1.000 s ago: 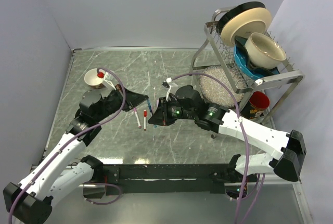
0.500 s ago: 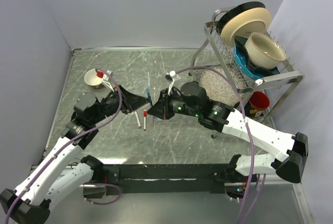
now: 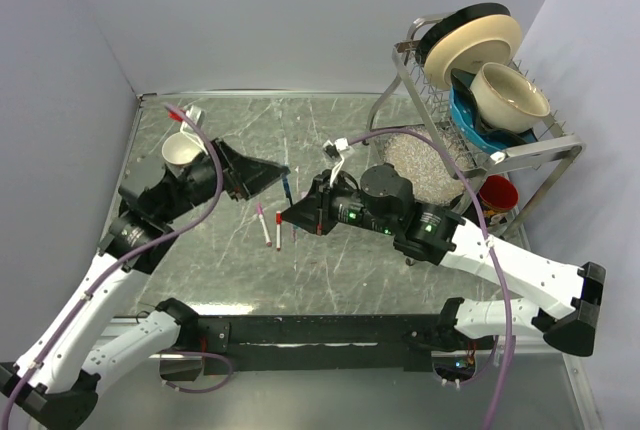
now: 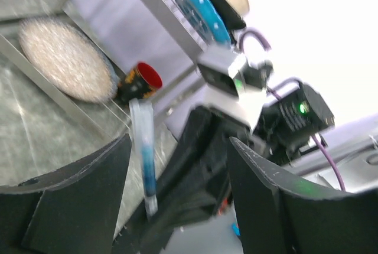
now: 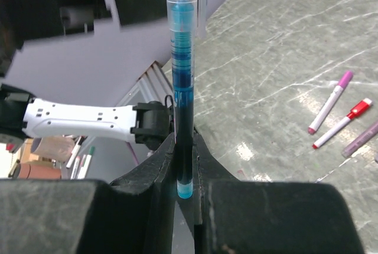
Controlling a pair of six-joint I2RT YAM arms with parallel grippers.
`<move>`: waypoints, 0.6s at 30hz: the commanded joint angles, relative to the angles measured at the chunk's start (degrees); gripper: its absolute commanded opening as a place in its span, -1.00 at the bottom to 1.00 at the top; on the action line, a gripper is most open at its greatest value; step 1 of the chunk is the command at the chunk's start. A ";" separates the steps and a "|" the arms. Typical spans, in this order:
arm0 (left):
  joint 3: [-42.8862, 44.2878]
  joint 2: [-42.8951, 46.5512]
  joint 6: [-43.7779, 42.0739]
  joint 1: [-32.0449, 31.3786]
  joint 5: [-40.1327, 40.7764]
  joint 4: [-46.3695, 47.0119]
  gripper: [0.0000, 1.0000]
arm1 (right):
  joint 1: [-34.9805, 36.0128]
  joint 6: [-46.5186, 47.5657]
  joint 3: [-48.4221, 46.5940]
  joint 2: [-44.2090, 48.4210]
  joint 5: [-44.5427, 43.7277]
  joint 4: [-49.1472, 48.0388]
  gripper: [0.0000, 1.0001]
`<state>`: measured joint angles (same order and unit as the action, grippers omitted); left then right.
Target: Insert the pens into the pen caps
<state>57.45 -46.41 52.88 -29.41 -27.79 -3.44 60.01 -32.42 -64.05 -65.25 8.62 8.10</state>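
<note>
Mid-frame: blue pen (image 5: 182, 118) clamped upright in right jaws; left jaws wide, empty, just beside. Capping step, seemingly near its end; next calls for laying it down, fetching pink pen (image 3: 263, 225) from bench (image 3: 330, 270).

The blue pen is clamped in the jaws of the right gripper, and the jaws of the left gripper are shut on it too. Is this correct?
No. The blue pen is clamped in the jaws of the right gripper, but the jaws of the left gripper are open, not shut on it. The left wrist view shows them wide apart, the pen in the gap between.
</note>
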 commanded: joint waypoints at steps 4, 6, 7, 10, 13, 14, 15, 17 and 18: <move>9.78 -4.74 -6.56 -0.21 3.88 -5.87 0.34 | 1.60 0.43 -0.11 2.76 -0.98 -1.42 -1.00; 10.22 -5.00 -6.65 -0.21 3.10 -5.61 0.30 | 2.04 0.34 -0.02 3.03 -1.24 -1.51 -1.00; 9.96 -4.83 -6.48 -0.12 2.83 -4.74 0.23 | 2.04 0.34 -0.11 3.03 -1.33 -1.33 -1.00; 9.26 -4.21 -6.13 -0.21 2.04 -4.03 0.08 | 2.13 0.34 -0.28 3.20 -1.42 -1.07 -1.00; 7.86 -3.77 -5.51 -0.21 0.20 -3.15 -0.08 | 2.22 0.34 -0.37 3.29 -1.50 -1.51 -1.00; 7.33 -3.60 -5.25 -0.21 -0.50 -2.28 -0.16 | 2.22 0.26 -0.46 3.29 -1.59 -1.59 -1.00; 6.02 -3.34 -4.81 -0.21 -1.29 -1.75 -0.25 | 2.22 0.26 -0.98 3.20 -1.59 -1.59 -1.00; 4.61 -2.98 -3.41 -0.21 -2.96 -0.78 -0.53 | 2.22 0.52 -1.51 2.68 -1.50 -1.51 -1.00; 3.03 -2.72 -2.88 -0.21 -3.32 0.53 -0.61 | 2.22 0.61 -2.12 2.41 -1.42 -1.59 -1.00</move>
<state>62.08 -50.06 49.01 -29.32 -26.87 -5.98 61.98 -32.49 -64.05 -63.55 8.03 8.67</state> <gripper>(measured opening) 0.214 0.168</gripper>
